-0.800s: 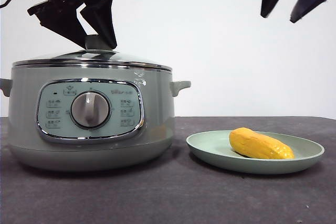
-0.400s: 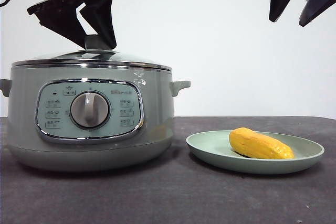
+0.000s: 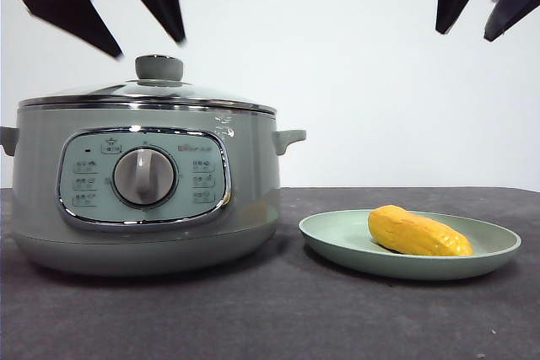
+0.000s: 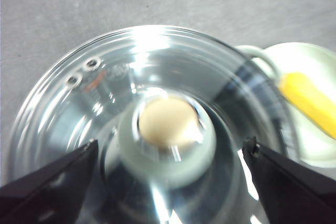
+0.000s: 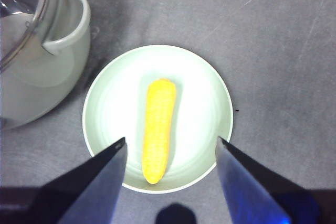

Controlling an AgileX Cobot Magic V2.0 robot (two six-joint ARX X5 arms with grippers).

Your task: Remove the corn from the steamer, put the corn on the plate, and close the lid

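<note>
Resting on the steamer (image 3: 143, 183), the lid (image 3: 148, 94) sits closed, its knob (image 3: 159, 67) bare beneath the left tool (image 3: 110, 18), which hovers just above with jaws spread wide. Beside the pot, the corn (image 3: 418, 232) lies in the plate (image 3: 337, 242) on the dark bench (image 3: 270, 318). High above the plate, the right tool (image 5: 170, 148) hangs wide and empty.

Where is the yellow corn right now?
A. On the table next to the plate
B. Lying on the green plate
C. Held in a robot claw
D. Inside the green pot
B. The corn lies on the pale-green plate, beside the steamer with its lid on; both grippers, left and right, are open and hold nothing.
</note>
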